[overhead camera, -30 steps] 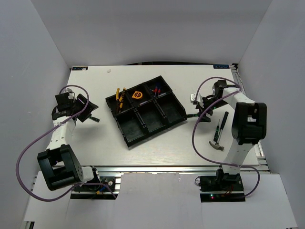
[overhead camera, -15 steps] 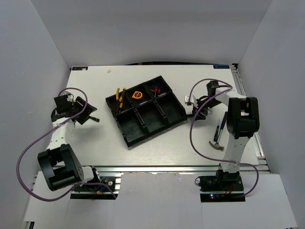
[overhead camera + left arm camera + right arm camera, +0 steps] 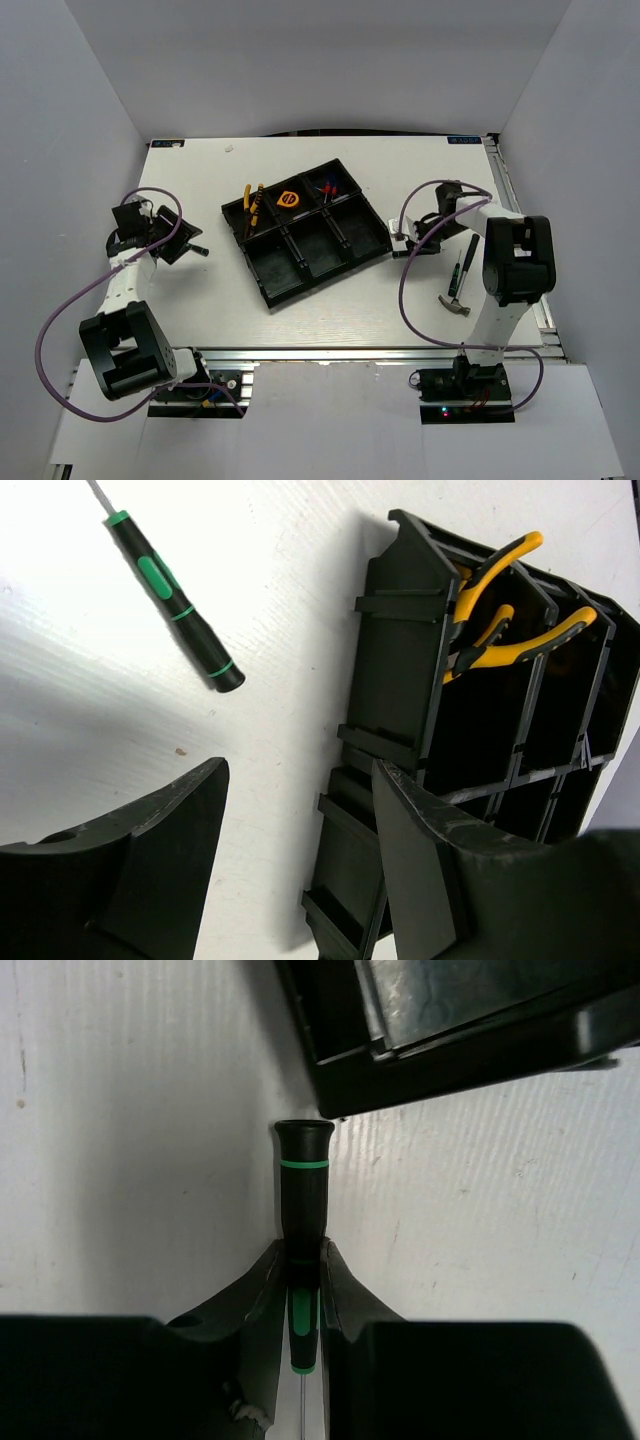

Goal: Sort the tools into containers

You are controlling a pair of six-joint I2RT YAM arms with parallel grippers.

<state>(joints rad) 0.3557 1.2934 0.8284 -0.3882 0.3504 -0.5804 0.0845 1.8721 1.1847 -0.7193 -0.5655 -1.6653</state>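
Note:
The black tray (image 3: 303,262) lies mid-table with its six containers. Yellow-handled pliers (image 3: 252,205), the round tape measure (image 3: 290,198) and a red-blue screwdriver (image 3: 328,187) lie in the far row. My right gripper (image 3: 303,1255) is shut on a small green-black screwdriver (image 3: 303,1195) lying on the table, its handle end just short of the tray's corner (image 3: 440,1055). In the top view the right gripper (image 3: 406,244) sits beside the tray's right corner. My left gripper (image 3: 300,772) is open and empty, left of the tray (image 3: 395,680). Another green-black screwdriver (image 3: 175,615) lies ahead of it, and the pliers (image 3: 505,605) show in the tray.
A dark-handled screwdriver (image 3: 465,262) and a hammer (image 3: 455,304) lie on the table near the right arm's base. The near row of the tray looks empty. White walls close in the table on three sides.
The right gripper has dropped toward the tray's right corner and shut on the small green-black screwdriver. The left arm has barely moved.

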